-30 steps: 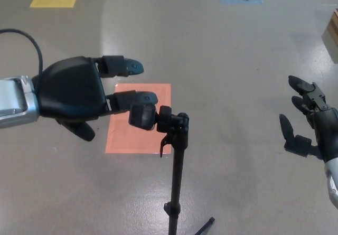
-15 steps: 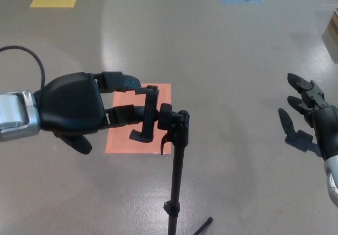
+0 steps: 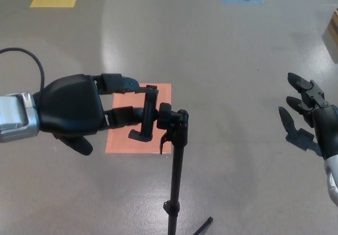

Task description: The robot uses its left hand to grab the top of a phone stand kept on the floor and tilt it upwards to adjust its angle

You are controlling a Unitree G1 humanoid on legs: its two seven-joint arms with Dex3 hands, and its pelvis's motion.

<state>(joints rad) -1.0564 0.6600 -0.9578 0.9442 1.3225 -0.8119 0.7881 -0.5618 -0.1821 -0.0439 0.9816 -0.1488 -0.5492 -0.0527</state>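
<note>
L hand (image 3: 71, 111) comes in from the left edge, silver forearm cuff + black cable loop behind it, palm shell facing cam, reaching level toward the phone stand (image 3: 174, 161). Two fingers (image 3: 119, 82) stretched out to the stand's clamp head (image 3: 149, 113): upper one meets the clamp's top end, lower one sits against its mid/back. Thumb hangs below the palm, clear of the stand. Looks like a light pinch on the clamp from the left; can't tell how firm the contact is.

Clamp head stands roughly upright, edge-on to cam, jaw hooks top and bottom pointing left. It sits on a ball-joint/knob block at the pole top, small lever just under it. Pole runs straight down to the bottom edge; one tripod leg tip shows low, right of the pole. Orange floor patch (image 3: 138, 120) lies behind the clamp, left of the stand.

R hand (image 3: 306, 116) well right of the stand, at the frame edge, fingers spread, holding nothing, pointing up-left.
</note>
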